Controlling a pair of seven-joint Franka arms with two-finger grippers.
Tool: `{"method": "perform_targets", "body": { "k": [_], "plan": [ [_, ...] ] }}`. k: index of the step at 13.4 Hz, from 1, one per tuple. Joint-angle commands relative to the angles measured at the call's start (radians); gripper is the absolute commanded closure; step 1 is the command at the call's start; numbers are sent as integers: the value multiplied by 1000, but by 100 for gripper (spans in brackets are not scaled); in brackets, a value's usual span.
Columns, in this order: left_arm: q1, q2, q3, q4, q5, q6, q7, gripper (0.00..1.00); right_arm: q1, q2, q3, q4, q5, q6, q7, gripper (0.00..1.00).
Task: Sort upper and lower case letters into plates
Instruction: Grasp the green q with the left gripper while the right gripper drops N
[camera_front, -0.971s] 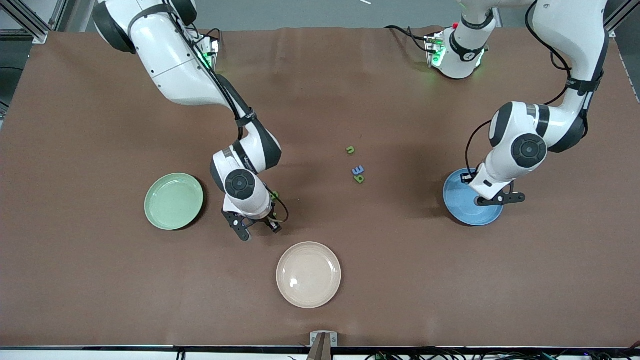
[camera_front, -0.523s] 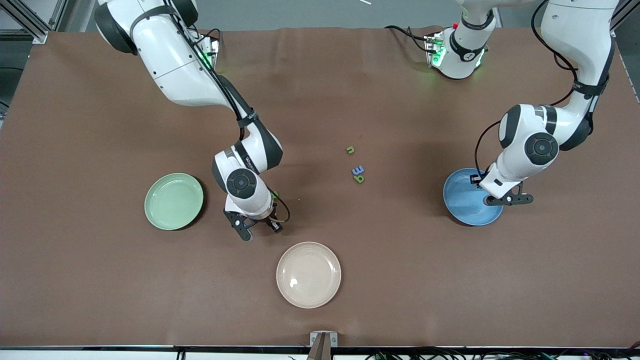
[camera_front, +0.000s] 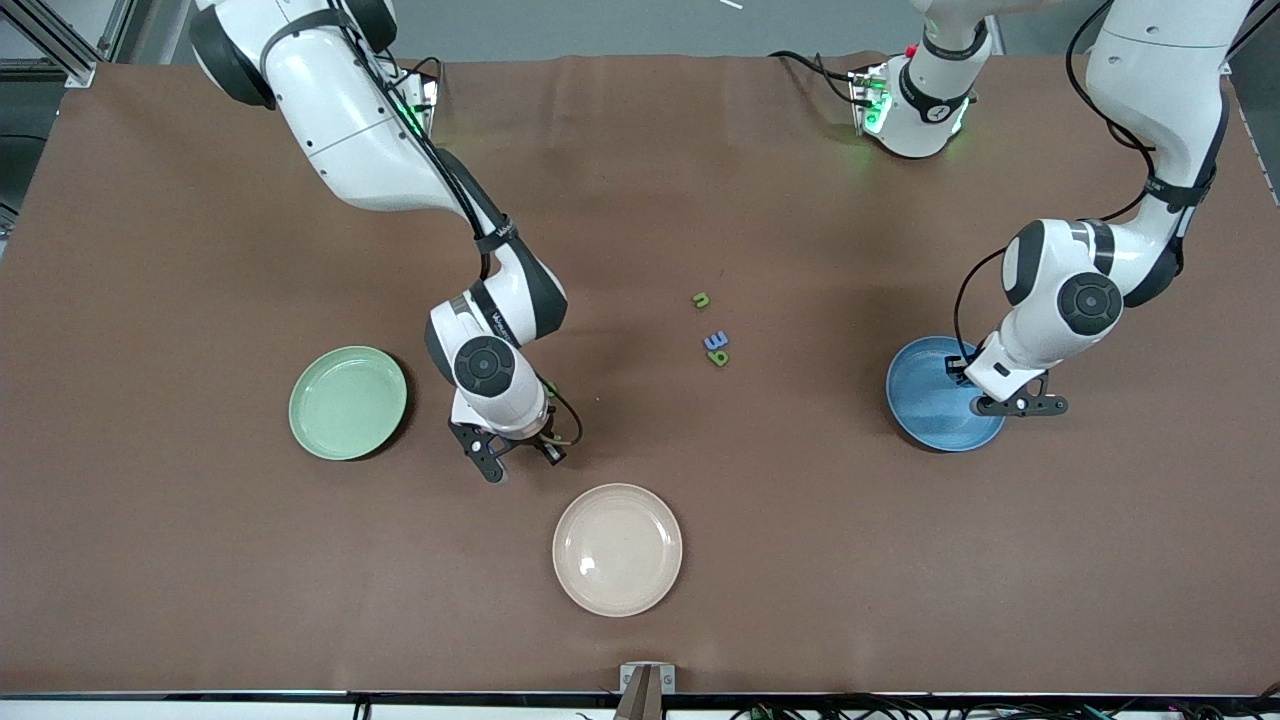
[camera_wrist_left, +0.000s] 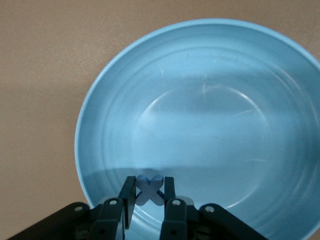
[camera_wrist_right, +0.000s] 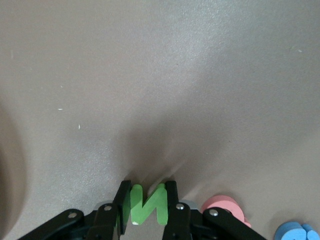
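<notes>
My left gripper (camera_wrist_left: 149, 181) is shut on a small blue X (camera_wrist_left: 150, 194) and hangs over the blue plate (camera_wrist_left: 210, 100); in the front view this gripper (camera_front: 1015, 405) is over the rim of that plate (camera_front: 925, 400) toward the left arm's end. My right gripper (camera_wrist_right: 148, 186) is shut on a green N (camera_wrist_right: 148, 206) down at the brown table. In the front view it (camera_front: 512, 455) stands between the mint green plate (camera_front: 347, 402) and the beige plate, and the N is hidden under it. Three loose letters, green (camera_front: 701, 299), blue (camera_front: 716, 340) and green (camera_front: 719, 358), lie mid-table.
A cream-beige plate (camera_front: 617, 549) lies nearer the front camera than my right gripper. A red letter (camera_wrist_right: 222, 207) and a blue letter (camera_wrist_right: 295, 232) lie on the table close beside the right gripper. The mint green plate holds nothing.
My right gripper's fingers have closed onto the green N. The left arm has shifted slightly toward its own end of the table, still holding the blue X over the blue plate.
</notes>
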Motion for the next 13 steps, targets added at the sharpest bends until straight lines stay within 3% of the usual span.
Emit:
{"method": "perform_targets", "body": {
  "k": [1,5,7,8,9,10,11,13],
  "plan": [
    [17,3,-9,-11,19,24,15,81,-35,-14,5,4,1,-32,-21,100],
    [24,10,-11,-14,19,37,15,80,-148,-156,35,-18,-1,-260,-261,99],
    [24,14,-9,-19,19,44,17,76,-248,-280,35,-145,-1,-296,-452,99],
    [23,9,-11,-19,19,44,18,54,-298,-328,35,-208,-1,-294,-554,99],
    [21,0,-11,-17,19,42,18,23,-332,-366,35,-259,-1,-293,-624,99],
    [21,-22,-15,-13,19,31,15,6,-363,-397,35,-303,-1,-288,-675,99],
    [21,-54,-35,4,18,-14,14,0,-375,-421,35,-342,-1,-274,-712,99],
    [21,-89,-87,96,-2,-196,-3,0,-382,-466,35,-441,-1,-198,-743,100]
  ]
}}
